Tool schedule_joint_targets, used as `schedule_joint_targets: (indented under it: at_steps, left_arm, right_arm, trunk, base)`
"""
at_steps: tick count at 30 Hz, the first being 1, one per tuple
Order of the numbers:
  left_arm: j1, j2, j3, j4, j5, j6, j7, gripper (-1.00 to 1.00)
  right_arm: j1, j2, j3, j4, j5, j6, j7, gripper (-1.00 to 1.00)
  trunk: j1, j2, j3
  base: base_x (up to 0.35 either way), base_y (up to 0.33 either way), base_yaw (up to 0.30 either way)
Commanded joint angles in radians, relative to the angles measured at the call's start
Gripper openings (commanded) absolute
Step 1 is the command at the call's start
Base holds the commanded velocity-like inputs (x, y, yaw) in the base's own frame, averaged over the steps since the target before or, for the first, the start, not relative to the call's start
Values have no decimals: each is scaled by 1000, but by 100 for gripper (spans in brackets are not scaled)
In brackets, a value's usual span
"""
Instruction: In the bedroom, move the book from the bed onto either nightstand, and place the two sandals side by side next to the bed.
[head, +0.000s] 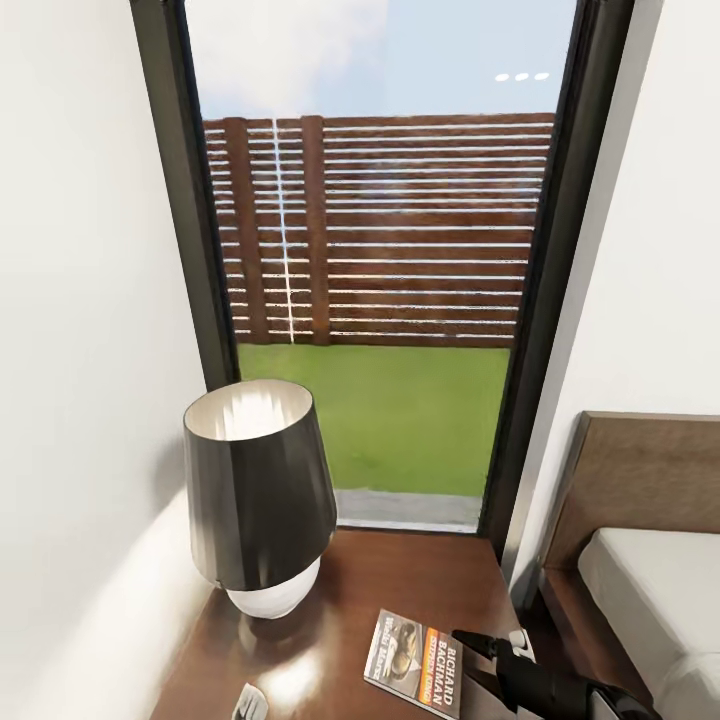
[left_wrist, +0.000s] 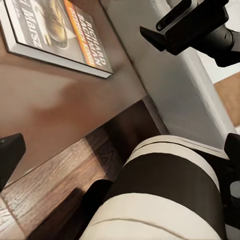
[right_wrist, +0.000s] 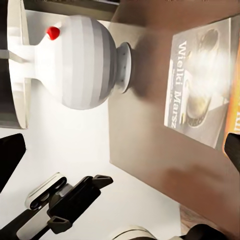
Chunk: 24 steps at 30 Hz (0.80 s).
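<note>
One book (head: 418, 662) lies flat on nightstand (head: 340, 600) (beside window (head: 380, 260)).

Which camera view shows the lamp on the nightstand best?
The head view shows the lamp best: dark shade and white rounded base both appear whole, standing on the nightstand left of the book. The right wrist view shows the striped base closely, with a red mark, but the shade is cut off.

The book (head: 420, 663) on the nightstand (head: 400, 580) runs past the frame's bottom edge; beside it, the bed (head: 650, 590) is cropped too.
</note>
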Motion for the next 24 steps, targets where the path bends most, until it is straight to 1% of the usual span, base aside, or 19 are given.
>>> schedule_joint_targets:
  at_steps: [1,24]
  left_arm:
    - [0,0,-1,0,3,2,-3,100]
    - [0,0,-2,0,2,2,-3,100]
  right_arm:
    - [0,0,0,0,-4,7,1,100]
    - [0,0,0,0,-4,8,2,100]
  trunk:
    - [-4,7,2]
    - [-92,168,74]
  base:
    - [0,0,0]
    - [0,0,0]
